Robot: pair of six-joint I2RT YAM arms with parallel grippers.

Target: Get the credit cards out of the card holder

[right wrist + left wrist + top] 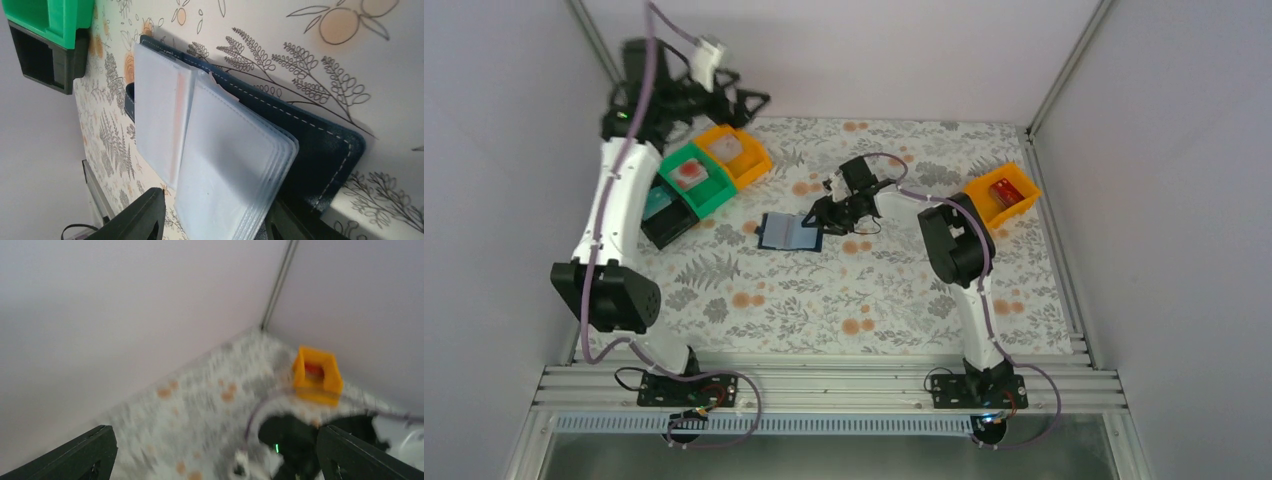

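Note:
The card holder [789, 232] lies open on the floral cloth, dark navy with pale blue sleeves fanned up [235, 150]. A faint reddish streak [175, 125] shows through one sleeve; I cannot tell whether it is a card. My right gripper [821, 218] is low at the holder's right edge. In the right wrist view [215, 225] it is open, its fingers [135, 220] either side of the sleeve stack's near corner. A pale card with a reddish blotch [688, 175] lies in the green bin. My left gripper [746, 100] is raised over the back-left bins, open and empty [215, 455].
Orange [736, 152], green [696, 180] and black [662, 218] bins stand in a row at the back left; the green [60, 20] and black [45, 60] ones also show in the right wrist view. Another orange bin [1002, 195] with a red item stands at the right [317, 375]. Walls enclose the table.

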